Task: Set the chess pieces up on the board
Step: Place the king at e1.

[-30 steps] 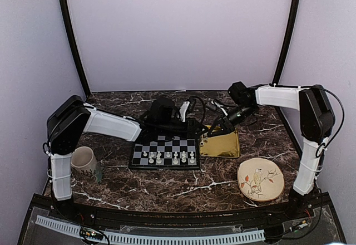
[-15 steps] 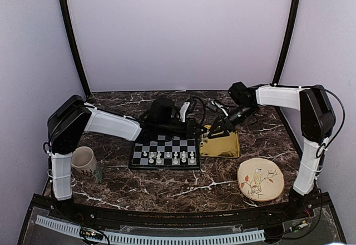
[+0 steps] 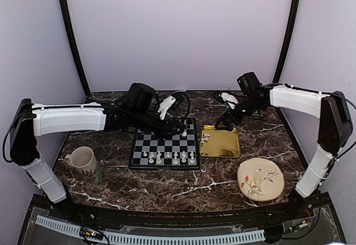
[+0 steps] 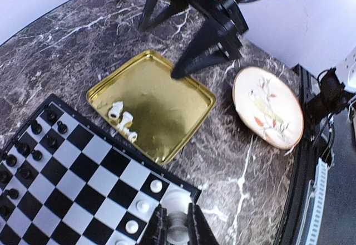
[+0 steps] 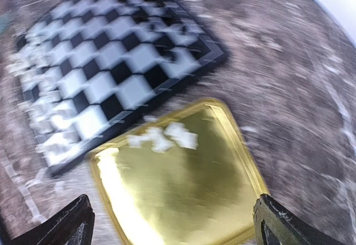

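**Left arm swings a white chessman out over the board**

The biggest change is in the left arm. A second ago it stood folded with its elbow high and its tip near where board and tray meet. Now it is drawn back to the left with its elbow further out, and the mug (image 3: 83,158) at the board's 9 o'clock, partly behind that arm before, shows whole.

The left pincer (image 4: 176,217) is pinching a white chessman (image 4: 177,203), held above the right-hand side of the board (image 3: 164,145). We cannot tell which square lies under it.

The right arm has drawn back a little toward 12 o'clock. The right pincer (image 3: 221,127) hangs spread wide with nothing in it over the far rim of the gold tray (image 3: 225,147), which sits at the board's 3 o'clock.

White chess pieces (image 3: 167,157) stand in the ranks on the board's 6 o'clock side, and black chessmen (image 4: 22,147) crowd the 12 o'clock side. A few white ones still lie in the tray, at the corner nearest the board. The bird plate (image 3: 260,179) lies at the tray's 5 o'clock, untouched.

We judge that one more piece has left the tray and is on its way to the white ranks. What remains for this piece is to lower it upright onto a free square without knocking its neighbours. After that, we expect the last few pieces in the tray will need fetching.
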`<state>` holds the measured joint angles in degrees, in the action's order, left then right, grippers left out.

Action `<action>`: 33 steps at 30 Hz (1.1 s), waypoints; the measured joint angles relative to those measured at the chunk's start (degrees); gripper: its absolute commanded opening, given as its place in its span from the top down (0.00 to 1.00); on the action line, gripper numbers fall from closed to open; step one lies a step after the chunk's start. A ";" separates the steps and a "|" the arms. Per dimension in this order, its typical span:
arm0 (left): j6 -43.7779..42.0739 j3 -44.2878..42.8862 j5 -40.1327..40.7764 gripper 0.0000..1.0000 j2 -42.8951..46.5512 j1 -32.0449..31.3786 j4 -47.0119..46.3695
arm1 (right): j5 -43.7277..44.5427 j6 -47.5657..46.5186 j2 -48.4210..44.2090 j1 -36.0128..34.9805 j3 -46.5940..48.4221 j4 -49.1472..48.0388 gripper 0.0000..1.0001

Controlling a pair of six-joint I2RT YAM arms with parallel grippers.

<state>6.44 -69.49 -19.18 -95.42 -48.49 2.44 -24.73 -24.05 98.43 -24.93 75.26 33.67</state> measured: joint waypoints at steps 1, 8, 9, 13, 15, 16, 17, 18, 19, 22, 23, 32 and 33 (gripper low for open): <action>-1.42 0.50 0.48 0.93 1.16 -0.07 1.88 | 3.48 1.27 -0.74 0.28 -1.14 -1.84 0.00; -8.44 3.32 3.63 0.93 1.18 -1.36 12.44 | 11.76 6.62 -2.91 6.40 -5.42 -8.46 0.04; -8.96 3.41 3.82 0.93 0.50 -1.57 13.27 | 11.54 6.64 -2.91 6.60 -5.49 -8.61 0.08; -10.43 3.43 5.09 0.93 -2.58 -2.05 14.99 | 9.25 6.51 -2.93 6.16 -5.77 -9.18 0.19; -10.80 3.43 5.77 0.93 -3.96 -2.19 15.63 | 8.04 6.19 -2.91 6.05 -5.75 -9.18 0.22; -10.88 3.43 6.19 0.93 -4.35 -2.21 15.85 | 7.56 6.03 -2.80 6.05 -5.75 -9.07 0.24; -10.99 3.43 6.69 0.93 -4.76 -2.27 16.24 | 7.08 5.92 -2.60 6.03 -5.70 -8.85 0.25; -11.06 3.43 7.10 0.93 -4.94 -2.27 16.48 | 6.54 5.81 -2.29 6.03 -5.60 -8.61 0.25; -11.15 3.43 7.89 0.93 -5.07 -2.27 16.68 | 6.12 5.70 -1.88 6.03 -5.51 -8.31 0.26; -11.19 3.43 9.86 0.93 -5.09 -2.27 16.98 | 4.98 5.53 -0.92 6.03 -5.35 -7.52 0.28; -11.19 3.43 10.49 0.93 -5.14 -2.25 16.98 | 4.57 5.44 -0.52 6.01 -5.18 -6.99 0.28; -11.15 3.41 12.68 0.93 -7.23 -2.27 16.85 | 2.51 4.50 0.48 6.01 -4.55 -6.12 0.32; -11.15 3.39 12.68 0.93 -7.23 -2.27 16.74 | 2.36 4.44 0.48 6.01 -4.52 -6.05 0.32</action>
<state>-4.71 -66.11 -6.50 -102.65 -50.76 19.18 -22.37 -19.62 98.91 -18.92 70.74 27.62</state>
